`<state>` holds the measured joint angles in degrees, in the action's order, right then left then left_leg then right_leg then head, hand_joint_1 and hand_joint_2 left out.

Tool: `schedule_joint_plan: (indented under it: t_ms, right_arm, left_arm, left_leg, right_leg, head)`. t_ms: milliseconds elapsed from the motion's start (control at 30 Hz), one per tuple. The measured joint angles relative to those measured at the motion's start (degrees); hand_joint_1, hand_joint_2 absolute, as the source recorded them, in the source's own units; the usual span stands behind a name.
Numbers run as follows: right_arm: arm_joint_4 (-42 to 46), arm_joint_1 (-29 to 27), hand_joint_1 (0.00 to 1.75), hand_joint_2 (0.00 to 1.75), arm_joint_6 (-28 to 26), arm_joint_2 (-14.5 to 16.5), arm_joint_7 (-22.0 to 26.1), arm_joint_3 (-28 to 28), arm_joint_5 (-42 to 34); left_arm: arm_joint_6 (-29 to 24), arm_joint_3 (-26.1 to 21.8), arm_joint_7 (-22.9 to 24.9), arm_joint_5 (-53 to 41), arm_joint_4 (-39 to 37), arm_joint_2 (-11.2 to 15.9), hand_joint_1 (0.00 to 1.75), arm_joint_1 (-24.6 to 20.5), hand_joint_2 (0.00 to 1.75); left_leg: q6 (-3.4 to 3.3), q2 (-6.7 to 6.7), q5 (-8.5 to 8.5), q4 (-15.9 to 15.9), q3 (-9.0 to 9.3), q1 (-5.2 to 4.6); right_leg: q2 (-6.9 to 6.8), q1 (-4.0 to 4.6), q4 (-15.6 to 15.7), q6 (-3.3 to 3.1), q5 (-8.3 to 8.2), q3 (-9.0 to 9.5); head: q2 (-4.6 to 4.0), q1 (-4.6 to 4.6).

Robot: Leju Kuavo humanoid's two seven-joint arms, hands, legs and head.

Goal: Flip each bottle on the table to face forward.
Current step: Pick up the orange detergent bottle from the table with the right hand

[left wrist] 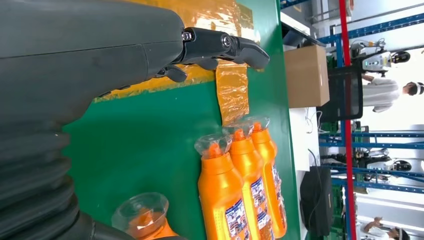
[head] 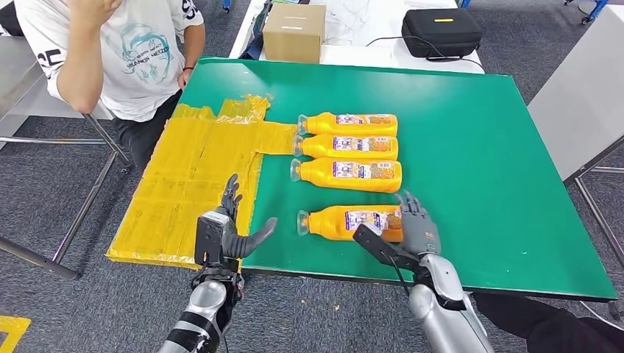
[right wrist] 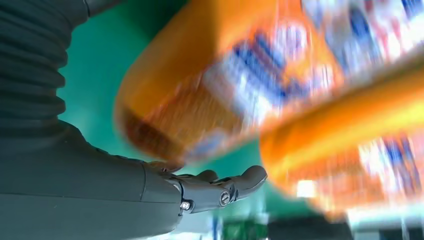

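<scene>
The nearest bottle point(head: 352, 222) is seen lying crosswise on the green table point(head: 471, 147), base end just beside the open, empty right hand point(head: 417, 224); the left hand point(head: 228, 228), also open, is farther off.

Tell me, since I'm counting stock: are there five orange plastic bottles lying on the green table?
No: the head view shows four orange plastic bottles lying on the green table, three close together and one nearer the robot.

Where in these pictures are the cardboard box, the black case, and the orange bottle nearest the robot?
cardboard box point(head: 293, 33), head view, on its front face.
black case point(head: 441, 33), head view, on its lid.
nearest orange bottle point(head: 331, 221), head view, on its bare orange body between cap and label.
</scene>
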<state>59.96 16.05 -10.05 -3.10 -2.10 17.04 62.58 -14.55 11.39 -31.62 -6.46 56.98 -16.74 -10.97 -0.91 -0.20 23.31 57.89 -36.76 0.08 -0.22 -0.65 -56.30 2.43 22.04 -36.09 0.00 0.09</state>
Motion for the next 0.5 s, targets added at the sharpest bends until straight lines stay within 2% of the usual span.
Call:
schedule_joint_plan:
  t_ms: [67, 100, 200, 233, 300, 333, 500]
  right_arm:
    - [-1.64, 1.36, 0.05, 1.75, 1.71, -0.43, -0.12, 0.67, -0.09]
    - [-2.27, 1.91, 0.23, 1.75, 2.01, -0.61, -0.13, 0.92, -0.13]
    - [-3.69, 2.99, 1.23, 1.75, 2.86, -0.98, -0.04, 1.61, -0.55]
    - [-4.11, 3.32, 1.48, 1.75, 3.68, -1.12, 0.17, 1.82, -1.15]
    - [-5.09, 4.44, 1.69, 1.75, 6.38, -1.6, 1.2, 2.28, -3.21]
    - [-5.76, 5.3, 1.73, 1.75, 7.96, -1.98, 2.01, 2.59, -4.52]
    - [-9.35, 9.92, 1.75, 1.75, 15.66, -5.08, 6.16, 4.66, -12.66]
  left_arm:
    - [0.26, -0.28, 0.04, 0.2, 0.0, 0.0, 0.0, 0.02, 1.75]
    - [0.3, -0.42, 0.05, 0.28, 0.0, 0.0, 0.0, 0.04, 1.75]
    - [0.6, -0.68, 0.1, 0.37, 0.0, 0.0, 0.0, 0.05, 1.75]
    - [0.87, -0.74, 0.1, 0.39, -0.01, 0.0, 0.0, 0.05, 1.75]
    - [1.75, -0.86, -0.02, 0.6, -0.05, 0.0, 0.0, 0.03, 1.75]
    - [2.31, -0.9, -0.19, 0.8, -0.12, 0.0, 0.0, -0.03, 1.75]
    - [4.93, -1.1, -1.55, 2.25, -1.52, 0.0, 0.0, -1.0, 1.75]
  left_leg:
    - [-0.01, -0.01, -0.01, 0.0, 0.0, 0.0]
    - [-0.01, 0.0, -0.01, 0.0, 0.0, 0.0]
    - [0.0, 0.0, 0.0, 0.01, 0.0, 0.0]
    - [0.0, 0.0, 0.0, 0.01, 0.01, 0.0]
    - [0.0, 0.01, 0.02, 0.01, 0.04, 0.0]
    - [0.0, 0.03, 0.02, 0.01, 0.08, 0.0]
    - [0.0, 0.05, 0.09, 0.01, 0.44, 0.0]
  right_leg:
    - [-0.01, 0.0, 0.0, 0.0, 0.0, 0.01]
    - [-0.01, 0.0, 0.0, 0.0, 0.0, 0.01]
    - [-0.01, 0.0, 0.0, 0.0, 0.0, 0.01]
    - [-0.01, 0.0, 0.0, 0.0, 0.0, 0.01]
    - [0.01, 0.0, 0.01, 0.0, 0.0, 0.01]
    - [0.02, 0.0, 0.01, 0.0, 0.0, 0.03]
    - [0.04, 0.0, 0.06, -0.01, 0.01, 0.32]
  head:
    - [0.0, -0.01]
    - [0.0, -0.01]
    - [0.0, 0.01]
    - [0.0, 0.01]
    - [0.0, 0.0]
    - [0.0, 0.0]
    - [0.0, 0.02]
